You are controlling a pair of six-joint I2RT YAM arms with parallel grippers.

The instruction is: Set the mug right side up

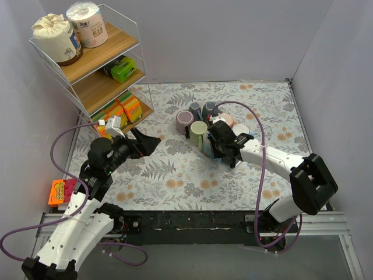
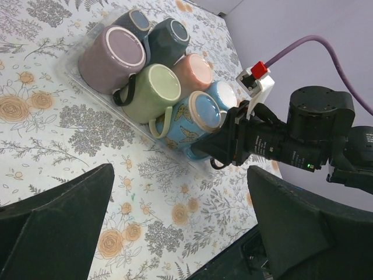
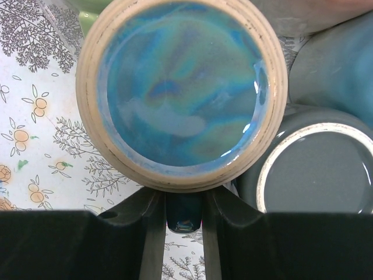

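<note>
Several mugs stand upside down in a clear tray [image 2: 71, 69] at the middle of the table. The blue butterfly mug [image 2: 195, 119] sits between the green mug and the grey one, its glazed blue base [image 3: 182, 87] filling the right wrist view. My right gripper [image 3: 183, 227] is shut on this mug's dark blue handle [image 3: 183, 213], fingers on both sides of it; in the top view my right gripper [image 1: 220, 143] covers the mug. My left gripper [image 1: 148, 143] is open and empty, above the cloth left of the tray, and shows wide apart in the left wrist view [image 2: 180, 233].
Around the blue mug stand a green mug [image 2: 154, 90], a mauve one [image 2: 111, 58], a pink one [image 2: 192, 73], a dark teal one [image 2: 169, 39] and a grey one [image 3: 317, 169]. A wire shelf [image 1: 87, 58] stands at the back left. An orange pack [image 1: 57, 192] lies at the left edge.
</note>
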